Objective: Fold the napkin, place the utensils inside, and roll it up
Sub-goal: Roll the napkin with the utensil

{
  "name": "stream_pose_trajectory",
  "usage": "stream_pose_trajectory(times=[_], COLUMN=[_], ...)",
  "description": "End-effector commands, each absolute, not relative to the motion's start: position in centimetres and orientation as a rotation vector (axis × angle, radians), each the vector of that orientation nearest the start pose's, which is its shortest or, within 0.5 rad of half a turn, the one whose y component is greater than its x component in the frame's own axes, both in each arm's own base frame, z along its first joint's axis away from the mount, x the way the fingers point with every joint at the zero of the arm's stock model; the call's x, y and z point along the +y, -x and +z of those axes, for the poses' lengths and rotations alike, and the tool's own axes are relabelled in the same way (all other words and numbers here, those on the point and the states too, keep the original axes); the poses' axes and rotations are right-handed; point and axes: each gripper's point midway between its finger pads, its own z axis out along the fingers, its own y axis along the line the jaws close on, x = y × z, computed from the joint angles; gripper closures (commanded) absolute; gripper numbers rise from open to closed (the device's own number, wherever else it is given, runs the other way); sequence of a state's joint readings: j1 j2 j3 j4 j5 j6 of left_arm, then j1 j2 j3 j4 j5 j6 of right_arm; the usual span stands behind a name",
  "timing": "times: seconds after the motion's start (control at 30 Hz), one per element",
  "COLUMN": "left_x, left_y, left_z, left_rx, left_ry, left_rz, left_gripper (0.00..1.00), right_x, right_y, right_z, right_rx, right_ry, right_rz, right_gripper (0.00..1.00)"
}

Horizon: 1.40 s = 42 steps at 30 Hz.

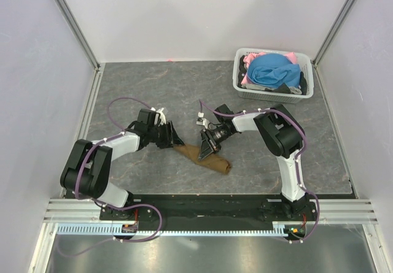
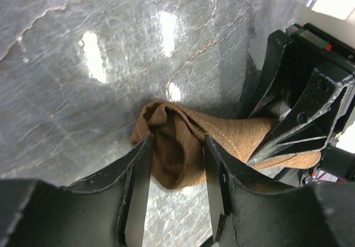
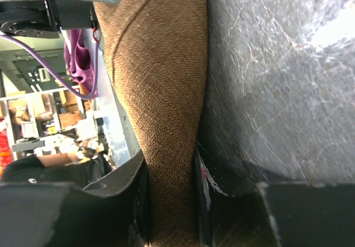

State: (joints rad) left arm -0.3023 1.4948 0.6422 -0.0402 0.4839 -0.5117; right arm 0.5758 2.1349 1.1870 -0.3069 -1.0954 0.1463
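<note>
The napkin [image 1: 218,163] lies as a brown bundle on the grey table [image 1: 153,89], just below the middle of the top view, slanting from upper left down to lower right. Both arms meet over it.

The left gripper [image 1: 174,141] comes in from the left and sits at the napkin's upper-left end. In its wrist view the bunched end of the cloth fills the gap between the two fingers [image 2: 138,186] and touches both, and the claw is closing on the napkin.

The right gripper [image 1: 206,151] comes in from the right, near the bundle's middle. In its wrist view a taut band of cloth runs up the frame from between its jaws, which pinch it tightly.

The two grippers are near each other, with cloth stretched between them.

A white basket [image 1: 270,94] of blue and pink clothes stands in the upper right of the top view, well apart from the napkin.
</note>
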Motion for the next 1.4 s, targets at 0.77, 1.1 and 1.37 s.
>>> stream_pose_trajectory(times=[0.77, 1.1, 1.37], left_x=[-20.0, -19.1, -16.2], left_y=[-30.5, -32.2, -31.2], left_z=[3.2, 6.4, 11.1], left_rx=[2.529, 2.474, 2.401], left_ry=[-0.002, 0.003, 0.044], left_rz=[-0.915, -0.815, -0.671], left_gripper=[0.81, 0.47, 0.0], right_x=[30.1, 28.3, 25.6], right_y=[-27.8, -30.0, -30.5], right_z=[4.1, 8.9, 13.3], right_rx=[2.51, 2.308, 2.136], right_ry=[0.876, 0.741, 0.608], right_rz=[0.99, 0.815, 0.736], right_gripper=[0.08, 0.04, 0.02])
